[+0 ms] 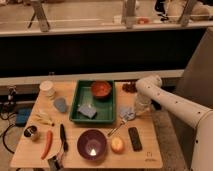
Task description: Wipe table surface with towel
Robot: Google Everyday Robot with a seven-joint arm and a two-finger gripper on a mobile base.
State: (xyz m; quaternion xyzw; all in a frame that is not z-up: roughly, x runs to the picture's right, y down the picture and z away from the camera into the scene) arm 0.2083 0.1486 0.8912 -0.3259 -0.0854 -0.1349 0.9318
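Camera view: my gripper [134, 109] sits low at the table's [148, 142] right side, just right of the green tray [74, 107]. Pale towel [125, 114] lies bunched beneath it, touching. Grip: I cannot tell.

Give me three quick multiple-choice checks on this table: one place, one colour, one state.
1. The gripper is: A) over the bananas; B) at the towel, right of the green tray; C) by the white cup.
2. The bowl in the tray is: A) white; B) blue; C) orange-red.
3. The purple bowl stands: A) upright; B) overturned; C) on its side.
Key: B, the arm ends at the towel beside the tray; C, its colour shows plainly; A, its hollow faces up.
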